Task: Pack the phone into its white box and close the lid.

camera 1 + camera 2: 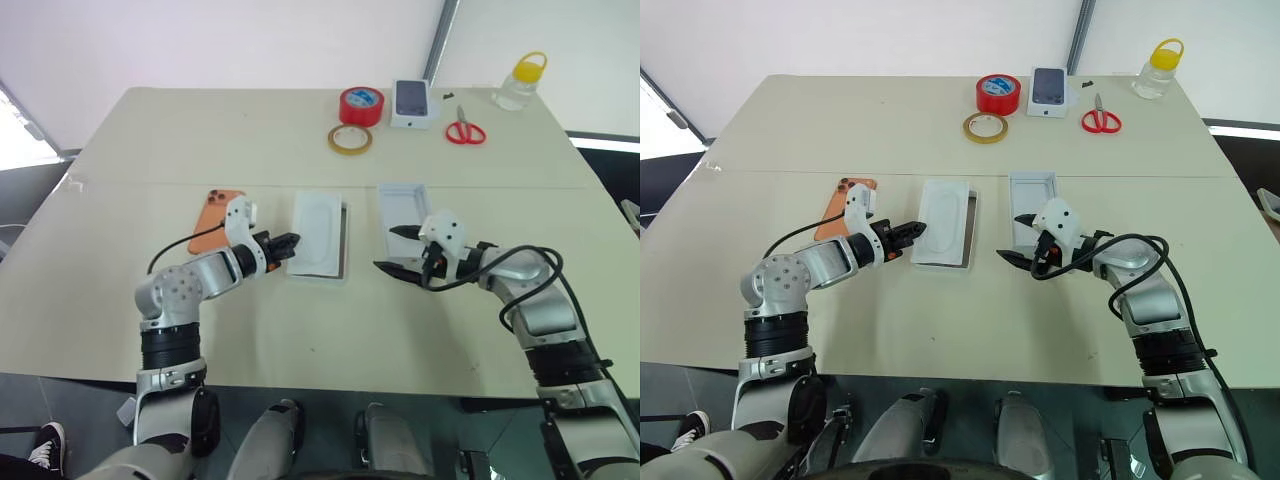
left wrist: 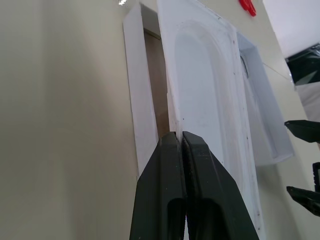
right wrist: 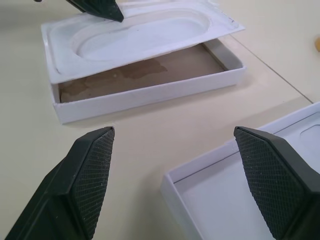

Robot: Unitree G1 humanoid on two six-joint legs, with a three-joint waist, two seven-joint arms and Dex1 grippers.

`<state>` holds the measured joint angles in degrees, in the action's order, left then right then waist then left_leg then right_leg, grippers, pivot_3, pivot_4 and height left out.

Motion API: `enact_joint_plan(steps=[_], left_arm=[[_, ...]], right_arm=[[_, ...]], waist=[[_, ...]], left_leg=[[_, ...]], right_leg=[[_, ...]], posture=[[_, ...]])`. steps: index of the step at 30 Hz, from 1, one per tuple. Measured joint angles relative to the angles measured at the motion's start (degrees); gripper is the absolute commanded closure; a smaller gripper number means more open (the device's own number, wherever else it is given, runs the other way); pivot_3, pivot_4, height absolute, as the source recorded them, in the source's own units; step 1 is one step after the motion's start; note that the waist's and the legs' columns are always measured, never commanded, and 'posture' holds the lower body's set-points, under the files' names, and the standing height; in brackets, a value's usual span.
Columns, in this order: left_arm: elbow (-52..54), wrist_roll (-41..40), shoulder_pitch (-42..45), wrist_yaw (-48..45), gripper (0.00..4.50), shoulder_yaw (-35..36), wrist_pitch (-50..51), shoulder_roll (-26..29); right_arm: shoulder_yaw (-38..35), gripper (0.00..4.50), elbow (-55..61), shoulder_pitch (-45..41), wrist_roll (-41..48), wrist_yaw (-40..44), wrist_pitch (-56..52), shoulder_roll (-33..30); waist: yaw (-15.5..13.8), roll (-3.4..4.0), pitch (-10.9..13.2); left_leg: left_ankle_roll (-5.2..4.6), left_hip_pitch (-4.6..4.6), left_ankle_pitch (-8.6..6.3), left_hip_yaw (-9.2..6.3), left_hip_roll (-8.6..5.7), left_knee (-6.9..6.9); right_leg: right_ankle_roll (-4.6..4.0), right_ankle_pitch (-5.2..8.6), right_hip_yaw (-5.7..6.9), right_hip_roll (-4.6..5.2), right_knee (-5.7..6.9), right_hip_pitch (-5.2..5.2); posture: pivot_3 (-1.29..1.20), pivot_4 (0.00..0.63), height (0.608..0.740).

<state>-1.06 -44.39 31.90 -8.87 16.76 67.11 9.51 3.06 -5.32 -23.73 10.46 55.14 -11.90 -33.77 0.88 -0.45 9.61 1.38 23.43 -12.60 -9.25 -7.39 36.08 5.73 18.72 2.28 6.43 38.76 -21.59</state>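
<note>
Flat orange phone (image 1: 215, 221) lying on beige tabletop (image 1: 150, 130), white box (image 3: 145, 95) with brownish glossy floor (insert (image 2: 205, 110) tilted over it), left fingers (image 2: 172, 200) clenched on insert's edge, right fingers (image 3: 92, 170) spread wide near plain white lid (image 1: 403, 206).

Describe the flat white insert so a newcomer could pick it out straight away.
On the beige table, look at the middle, between the orange phone and the lid. The insert lies tilted over the white box, its edge pinched by the left gripper. Unlike both trays, it has a rounded recess.
</note>
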Motion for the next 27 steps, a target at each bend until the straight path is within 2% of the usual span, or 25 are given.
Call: enact_joint_plan(steps=[1, 8, 14, 17, 18, 19, 25, 26, 27], left_arm=[[-0.4, -0.1, 0.2, -0.4, 3.63, 0.0, 0.1, 0.3], [-0.9, 0.0, 0.5, -2.2, 0.19, -1.5, 0.1, 0.7], [0.5, 0.1, 0.7, -3.4, 0.19, -2.4, -0.4, 2.3], [3.8, 3.1, 0.4, -6.6, 0.19, -6.4, -4.6, 6.1], [4.8, 4.4, 0.3, -8.2, 0.13, -7.3, -7.3, 7.3], [5.3, 5.5, 0.2, -9.4, 0.13, -7.8, -9.5, 8.1], [6.0, 11.7, -5.4, -22.1, 0.13, -9.1, -24.1, 20.0], [5.5, 12.9, -7.1, -24.2, 0.13, -9.1, -26.4, 22.0], [4.7, 13.7, -8.8, -26.8, 0.13, -9.0, -28.9, 23.8]], right_arm=[[0.0, 0.47, 0.0, 0.0, 0.0, -0.1, 0.1, 0.0], [0.2, 0.47, -0.7, -0.6, -0.2, -0.8, 1.0, 1.2], [0.6, 0.47, -1.9, -3.6, 0.0, -2.3, 0.9, 4.1], [0.1, 0.47, -2.0, -5.6, 2.4, -4.8, -2.6, 8.4], [0.1, 1.0, -2.0, -6.6, 3.4, -5.8, -4.3, 10.0], [0.1, 1.25, -1.9, -7.1, 3.8, -6.1, -5.0, 10.7], [3.6, 4.22, -1.4, -9.4, 1.4, -10.0, -6.1, 14.5], [4.7, 4.45, -2.0, -10.2, 0.3, -10.8, -6.0, 15.1], [5.8, 4.45, -2.9, -11.4, -1.0, -11.7, -5.9, 15.9]], waist=[[0.0, 0.0, 0.0], [0.0, -0.01, 0.0], [0.1, -0.01, 0.0], [0.3, -0.05, 0.0], [0.2, -0.04, 0.0], [0.1, -0.04, 0.0], [0.5, -0.03, 0.0], [0.6, -0.02, 0.0], [0.6, -0.02, 0.0]], left_leg=[[0.0, 0.0, 0.0, 0.0, 0.0, 0.0], [0.0, 0.0, 0.0, 0.0, 0.0, -0.01], [0.0, 0.0, 0.0, -0.01, 0.01, -0.01], [0.01, -0.01, 0.01, 0.0, 0.03, -0.04], [0.02, -0.01, 0.01, 0.0, 0.03, -0.05], [0.02, 0.0, 0.01, 0.0, 0.03, -0.06], [0.02, 0.0, 0.02, 0.11, 0.03, -0.22], [0.04, 0.0, 0.03, 0.16, 0.03, -0.24], [0.06, 0.0, 0.05, 0.21, 0.03, -0.27]], right_leg=[[0.0, 0.0, 0.0, 0.0, 0.0, 0.0], [0.0, 0.0, 0.0, 0.0, -0.01, 0.0], [0.0, 0.0, 0.0, -0.01, -0.01, -0.01], [-0.01, -0.01, -0.02, -0.02, 0.01, -0.04], [-0.01, -0.01, -0.02, -0.02, 0.01, -0.04], [-0.01, -0.01, -0.03, -0.02, 0.0, -0.05], [-0.03, -0.01, -0.24, -0.02, 0.07, -0.25], [-0.03, -0.01, -0.33, -0.03, 0.17, -0.33], [-0.04, -0.01, -0.41, -0.02, 0.26, -0.44]], posture=[[0.0, 0.15, 0.74], [0.0, 0.15, 0.74], [0.0, 0.15, 0.74], [0.0, 0.15, 0.74], [0.0, 0.15, 0.74], [0.0, 0.15, 0.74], [0.0, 0.15, 0.74], [0.0, 0.15, 0.74], [0.0, 0.15, 0.74]])
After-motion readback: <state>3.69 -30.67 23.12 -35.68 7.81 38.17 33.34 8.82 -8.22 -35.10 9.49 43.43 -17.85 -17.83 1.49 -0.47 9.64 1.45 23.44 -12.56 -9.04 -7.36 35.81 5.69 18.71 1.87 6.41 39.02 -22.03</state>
